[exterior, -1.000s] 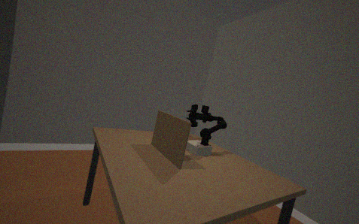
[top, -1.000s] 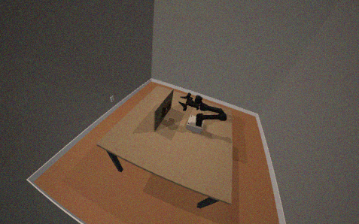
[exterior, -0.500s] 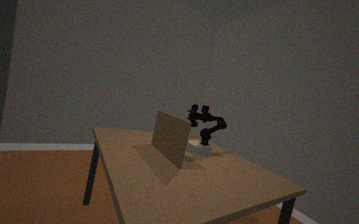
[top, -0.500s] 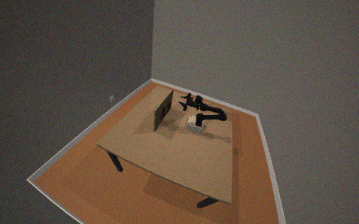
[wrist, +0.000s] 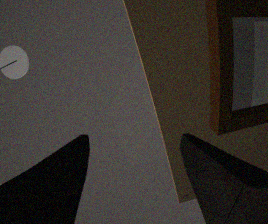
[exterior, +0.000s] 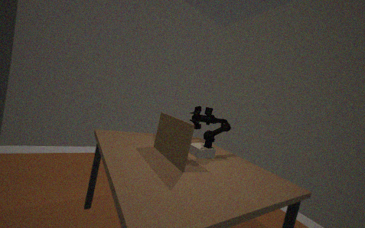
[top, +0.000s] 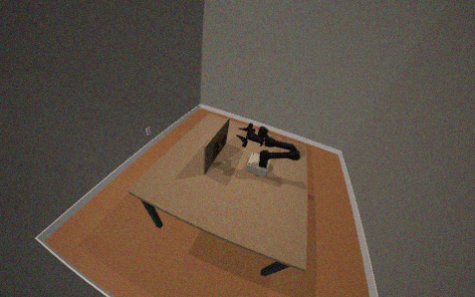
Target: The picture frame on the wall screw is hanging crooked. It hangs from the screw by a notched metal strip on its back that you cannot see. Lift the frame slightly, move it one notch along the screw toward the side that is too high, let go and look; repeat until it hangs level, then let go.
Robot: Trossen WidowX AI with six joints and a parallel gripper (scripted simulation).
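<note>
The picture frame (wrist: 214, 90) has brown wooden bars around a grey, glassy-looking picture and shows only in part at the wrist view's upper right. In the top view the frame (top: 218, 145) is a small dark reddish shape on the upright panel (top: 209, 160) (exterior: 173, 139) (wrist: 175, 80). The screw and notched strip are hidden, and I cannot tell how far the frame tilts. My gripper (top: 239, 133) (exterior: 191, 116) (wrist: 135, 141) is open and empty. It is raised in front of the panel, near one side edge, apart from the frame; in the wrist view its fingertips lie left of the frame.
The panel stands on the wooden table (top: 198, 204) (exterior: 225, 191). The arm's light base box (top: 257, 169) (exterior: 206, 153) stands on the panel's picture side. A pale round disc (wrist: 13, 62) with a dark line shows at the wrist view's upper left. Room walls rise behind.
</note>
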